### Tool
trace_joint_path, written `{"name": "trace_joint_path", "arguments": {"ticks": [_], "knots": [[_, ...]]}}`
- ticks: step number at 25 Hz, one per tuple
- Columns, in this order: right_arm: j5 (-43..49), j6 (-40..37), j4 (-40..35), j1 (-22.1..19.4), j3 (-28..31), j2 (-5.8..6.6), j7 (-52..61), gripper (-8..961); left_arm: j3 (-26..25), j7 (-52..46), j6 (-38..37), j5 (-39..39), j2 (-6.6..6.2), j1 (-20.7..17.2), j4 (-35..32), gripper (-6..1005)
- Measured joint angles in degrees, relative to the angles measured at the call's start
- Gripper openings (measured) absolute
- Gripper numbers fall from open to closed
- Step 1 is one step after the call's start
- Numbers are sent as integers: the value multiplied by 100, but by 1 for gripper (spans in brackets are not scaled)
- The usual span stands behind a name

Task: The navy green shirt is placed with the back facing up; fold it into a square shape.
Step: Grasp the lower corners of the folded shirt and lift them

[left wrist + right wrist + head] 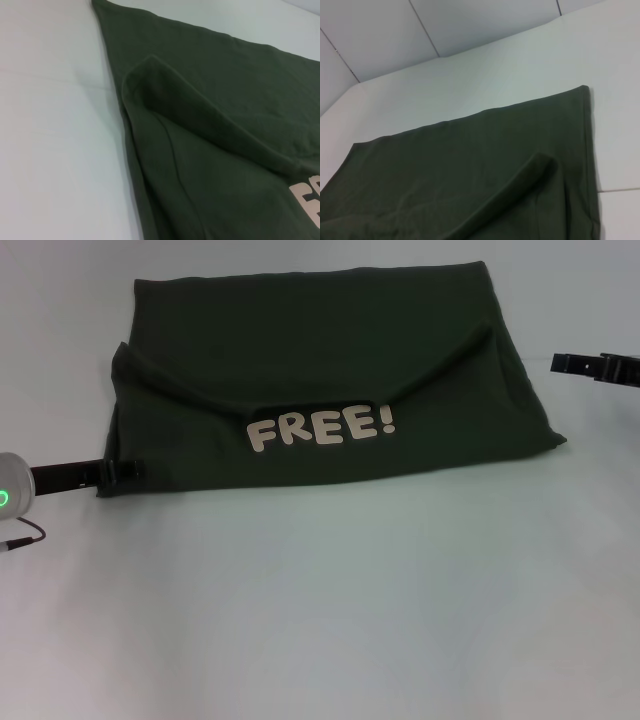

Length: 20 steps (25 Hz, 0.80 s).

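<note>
Folding looks partly done: the navy green shirt [330, 390] lies across the far half of the white table [320, 620], a flap turned over so "FREE!" shows. The left gripper [122, 471] sits at its left edge, the right gripper [600, 367] off to its right (whether either one's fingers are apart or together cannot be told). Next probably comes grasping an edge for another fold.

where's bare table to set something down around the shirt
The white table is bare across the whole near side, below the "FREE!" edge of the dark olive-green cloth shirt. A narrower strip lies beyond its far edge. Around the shirt: left gripper at its near-left corner; right gripper off its right edge.
</note>
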<state>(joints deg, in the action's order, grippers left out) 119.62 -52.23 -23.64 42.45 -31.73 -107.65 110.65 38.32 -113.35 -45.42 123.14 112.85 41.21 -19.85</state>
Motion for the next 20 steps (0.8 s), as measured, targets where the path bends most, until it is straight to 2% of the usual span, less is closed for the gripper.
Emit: {"name": "trace_joint_path", "arguments": {"ticks": [6, 12, 20], "knots": [[0, 6, 0, 20, -15, 0, 9, 700, 4, -1, -6, 0, 1, 0, -1, 430], [0, 6, 0, 21, -26, 4, 16, 701, 9, 4, 6, 0, 29, -13, -19, 283], [0, 1, 0, 37, -26, -4, 0, 701, 9, 36, 91, 0, 58, -15, -10, 275]]}}
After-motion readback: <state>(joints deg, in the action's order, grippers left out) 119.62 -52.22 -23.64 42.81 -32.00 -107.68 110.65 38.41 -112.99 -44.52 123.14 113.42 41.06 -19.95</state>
